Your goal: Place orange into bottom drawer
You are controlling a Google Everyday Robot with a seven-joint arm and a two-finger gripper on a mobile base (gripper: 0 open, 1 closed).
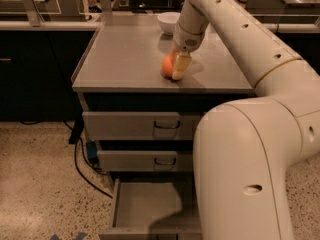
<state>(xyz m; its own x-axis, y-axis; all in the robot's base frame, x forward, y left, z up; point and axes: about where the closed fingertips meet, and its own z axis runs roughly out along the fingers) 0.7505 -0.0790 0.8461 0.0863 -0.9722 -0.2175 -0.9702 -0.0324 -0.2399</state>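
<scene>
The orange [167, 66] sits on the table [125, 59], near its front edge, and it has not yet been lifted. The gripper [178, 70] is down on the table right against the orange, on the side nearer the arm, with its pale tip partly covering the fruit. Whether the jaws have closed on it I cannot tell, since only one side of the gripper shows and the fruit hides the rest; it may be gripped, or merely touched.

Behind the orange, towards the back of the table, stands a white bowl [167, 21], well apart from it. Directly below the orange are the two upper drawers [132, 125], both shut. Lower still, the bottom drawer [145, 204] is pulled out, its grey floor bare.

I judge the task to be at an early stage. The drawer is ready and the reach is made. The lift, the carry down and the release into the drawer are all still to do, and perhaps a firm grasp before them.
</scene>
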